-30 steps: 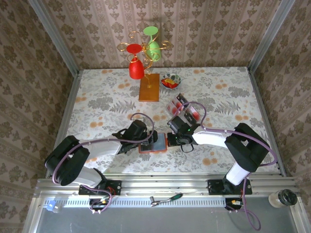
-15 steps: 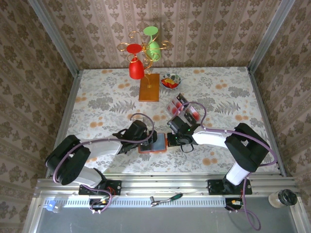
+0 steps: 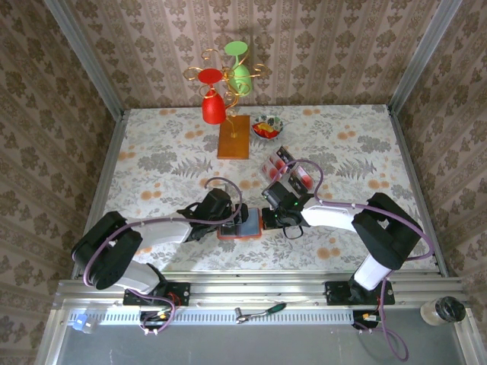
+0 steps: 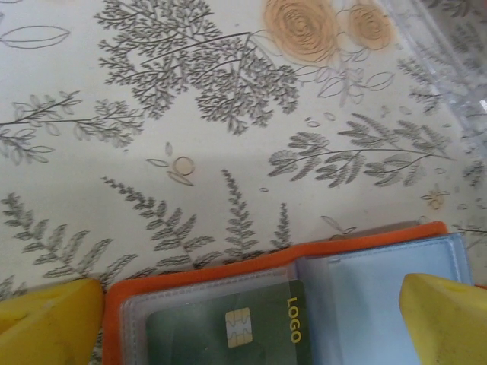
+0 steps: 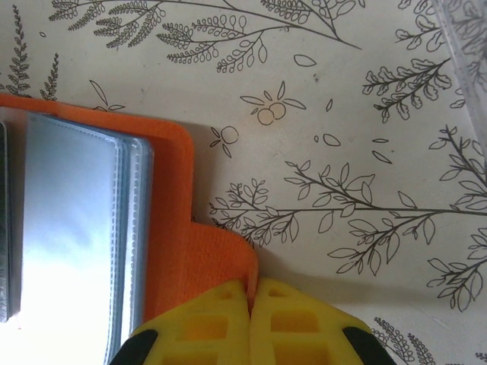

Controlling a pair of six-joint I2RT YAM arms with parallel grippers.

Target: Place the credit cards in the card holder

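One open card holder (image 5: 205, 251): L gripper (image 4: 243, 323) spread over it, R gripper (image 5: 251, 304) pinching edge.

Floral table (image 3: 152, 175) — card holder (image 5: 209, 262), clear tray (image 3: 288, 169), stand (image 3: 233, 138), bowl (image 3: 266, 126)

Illumination is bright, diffuse and comes from overhead; the counter (image 3: 167, 167) shows no harsh shadows. In the right wrist view, glare washes out the clear sleeves of the card holder (image 5: 209, 258), and a soft shadow lies just beyond its orange edge. In the left wrist view, the yellow fingertips (image 4: 46, 319) of the left pincer (image 4: 247, 323), flanking the card holder, are out of focus.
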